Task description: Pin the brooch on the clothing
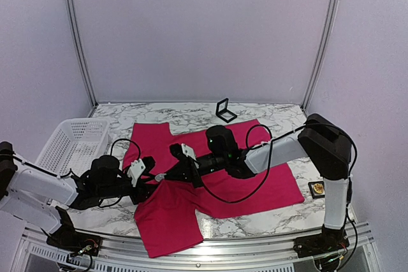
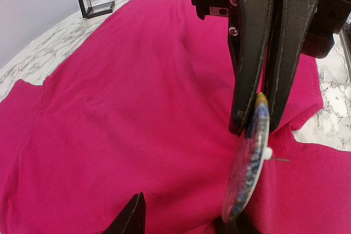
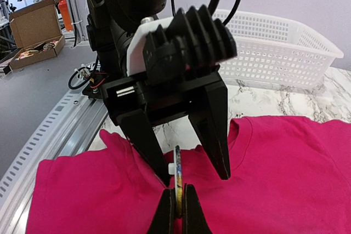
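Closest to the right wrist camera, the right jaws are pinched shut on the rim of the brooch (image 3: 177,163), holding it upright and edge-on just over the shirt (image 3: 285,179). From the left wrist the brooch shows as a glassy oval with blue and gold in it. A small white clasp (image 2: 267,153) sits on its back with a thin pin sticking out sideways. Whether its bottom edge touches the shirt I cannot tell. The left jaws stand partly open on either side of the brooch, facing the right jaws. One finger (image 3: 145,146) is close beside the clasp and the other is well clear, so they grip nothing. The shirt is magenta-pink and lies spread out on the marble table (image 1: 280,116), its near part reaching the table's front edge. The left arm (image 1: 38,186) and right arm (image 1: 280,148) meet over the shirt's near left portion. A white basket (image 1: 73,141) sits just off the shirt's left side. A small open black box (image 1: 224,111) lies just beyond the shirt's far edge. A small dark square (image 1: 317,187) with something gold on it rests near the shirt's right edge.
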You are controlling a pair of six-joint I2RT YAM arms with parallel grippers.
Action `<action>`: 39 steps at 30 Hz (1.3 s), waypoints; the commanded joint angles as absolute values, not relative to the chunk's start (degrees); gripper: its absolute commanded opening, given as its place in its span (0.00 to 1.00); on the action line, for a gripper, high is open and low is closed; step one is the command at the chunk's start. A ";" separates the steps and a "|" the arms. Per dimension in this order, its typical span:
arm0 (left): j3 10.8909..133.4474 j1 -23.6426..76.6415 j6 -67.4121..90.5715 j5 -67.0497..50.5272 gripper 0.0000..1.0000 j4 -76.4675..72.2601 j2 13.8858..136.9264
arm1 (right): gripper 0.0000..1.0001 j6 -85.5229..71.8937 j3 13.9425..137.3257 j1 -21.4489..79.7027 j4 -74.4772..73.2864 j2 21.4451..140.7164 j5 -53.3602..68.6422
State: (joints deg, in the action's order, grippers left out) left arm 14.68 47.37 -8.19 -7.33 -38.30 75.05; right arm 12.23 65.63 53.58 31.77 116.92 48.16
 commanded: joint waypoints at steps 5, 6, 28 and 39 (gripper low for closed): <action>9.22 48.13 -8.06 -7.63 0.47 -45.30 65.55 | 0.00 11.83 65.22 52.29 34.78 116.90 49.97; 8.52 48.30 -8.30 -8.06 0.46 -46.03 64.59 | 0.00 11.86 65.22 52.28 34.80 117.00 49.93; 12.51 48.90 -11.84 -10.42 0.21 -46.89 67.79 | 0.00 12.39 64.08 52.47 35.83 116.17 51.26; 13.06 49.04 -11.51 -13.36 0.00 -46.93 68.73 | 0.00 12.74 64.33 52.64 35.55 116.37 51.58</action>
